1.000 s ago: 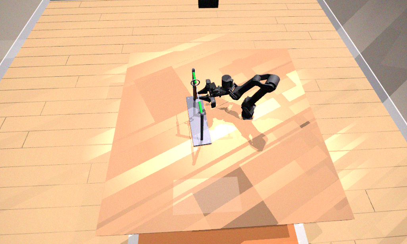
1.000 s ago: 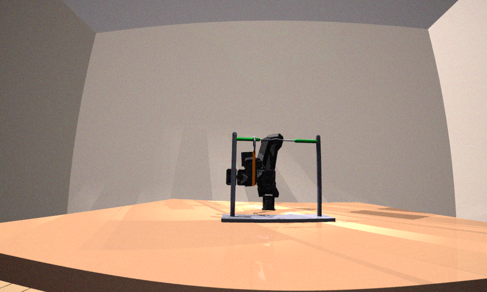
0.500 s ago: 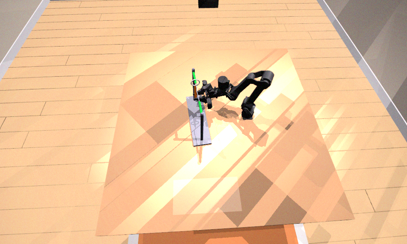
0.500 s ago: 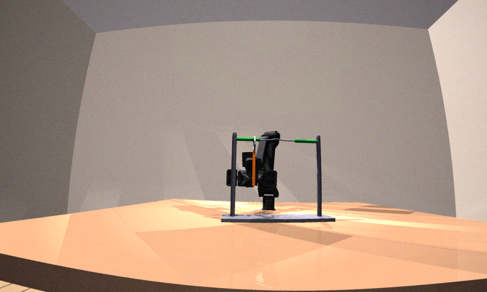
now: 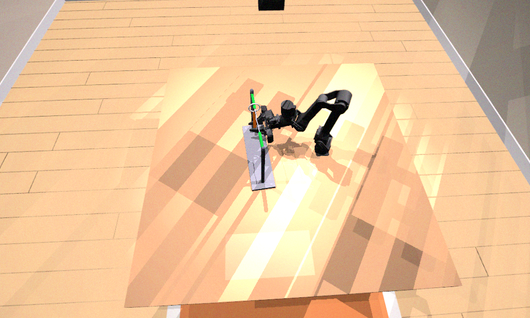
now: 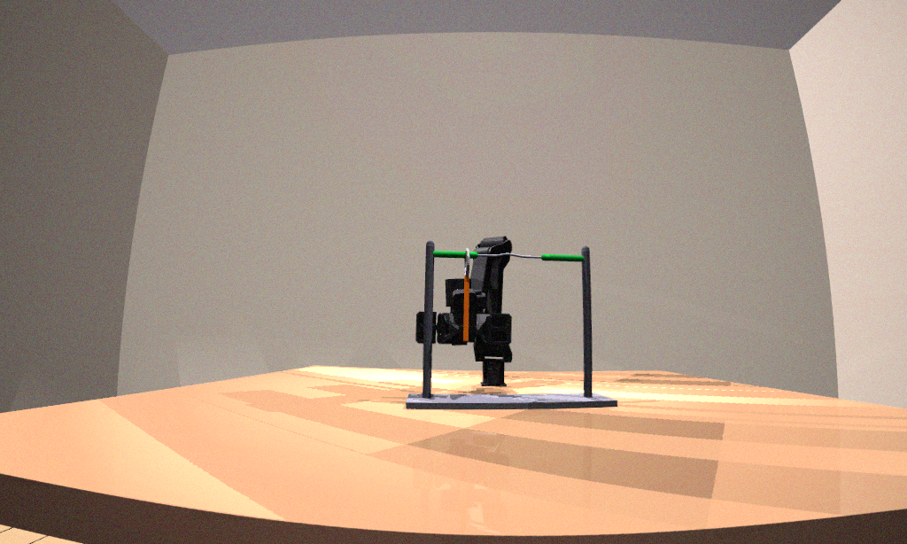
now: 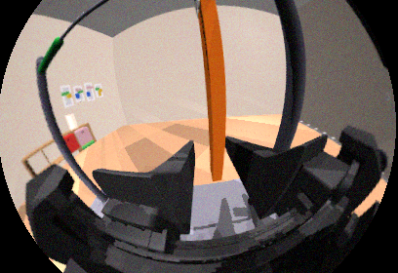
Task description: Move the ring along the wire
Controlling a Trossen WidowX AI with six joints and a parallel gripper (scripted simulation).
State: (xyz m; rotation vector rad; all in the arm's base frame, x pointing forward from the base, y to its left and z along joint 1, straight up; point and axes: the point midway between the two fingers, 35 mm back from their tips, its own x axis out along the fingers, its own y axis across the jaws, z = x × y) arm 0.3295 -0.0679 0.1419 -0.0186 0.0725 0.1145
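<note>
The ring (image 5: 249,107) (image 6: 467,264) hangs around the green wire part (image 5: 252,97) (image 6: 449,253) at the far post, left in the exterior view, near that part's inner end. Its orange handle (image 5: 254,119) (image 6: 466,307) (image 7: 214,87) points straight down. My gripper (image 5: 251,126) (image 7: 209,142) is partly open, one finger on each side of the handle's lower part. Gaps show between handle and fingers in the wrist view, with the right finger closer. The ring's top is cut off in the wrist view.
The thin grey wire (image 6: 524,256) runs to the other green part (image 5: 261,140) (image 6: 562,257) (image 7: 51,55) at the near post (image 5: 263,165) (image 6: 586,324). The far post (image 6: 429,324) (image 7: 296,72) stands right of the fingers in the wrist view. Both posts rise from a grey base (image 6: 511,404).
</note>
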